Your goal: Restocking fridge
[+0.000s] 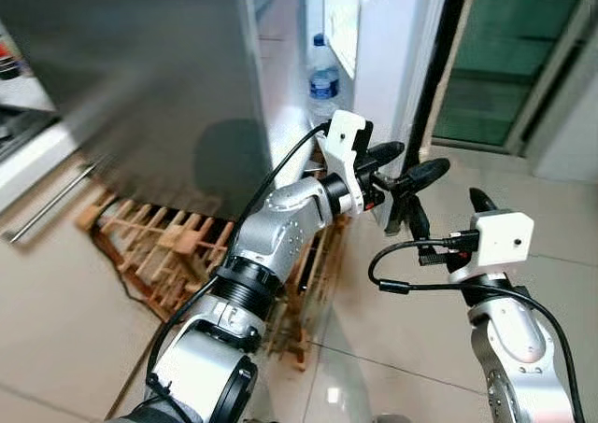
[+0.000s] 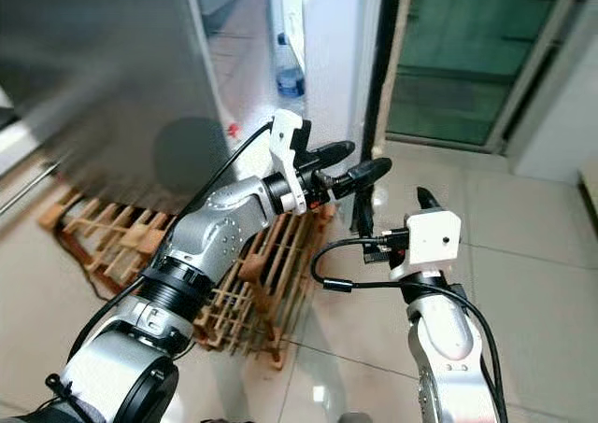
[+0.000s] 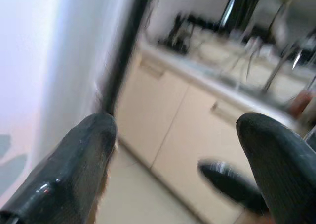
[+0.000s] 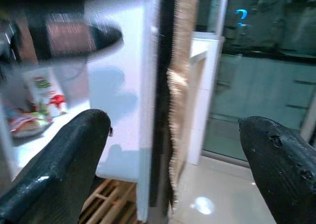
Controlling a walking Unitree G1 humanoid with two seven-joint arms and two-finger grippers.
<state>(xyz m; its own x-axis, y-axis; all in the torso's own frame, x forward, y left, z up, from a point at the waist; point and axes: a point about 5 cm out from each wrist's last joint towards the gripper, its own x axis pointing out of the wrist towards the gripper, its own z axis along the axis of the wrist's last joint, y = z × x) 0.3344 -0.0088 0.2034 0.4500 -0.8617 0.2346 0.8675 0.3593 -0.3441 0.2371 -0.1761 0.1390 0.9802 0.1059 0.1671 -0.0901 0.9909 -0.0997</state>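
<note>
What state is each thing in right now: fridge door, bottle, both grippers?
Fridge door: partly open, its edge just ahead of both grippers.
Water bottle: upright inside the fridge, blue cap on.
Left gripper: open, empty, fingers raised beside the door's edge.
Right gripper: open, empty, facing the door's edge.
Wooden rack: lying on the floor under the fridge.

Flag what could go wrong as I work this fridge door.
1. The left gripper and right gripper sit close together at the fridge door edge, both open; their fingers could collide.
2. The water bottle stands in the door gap; a swing might topple it.
3. The wooden rack lies at floor level, a tripping hazard.
</note>
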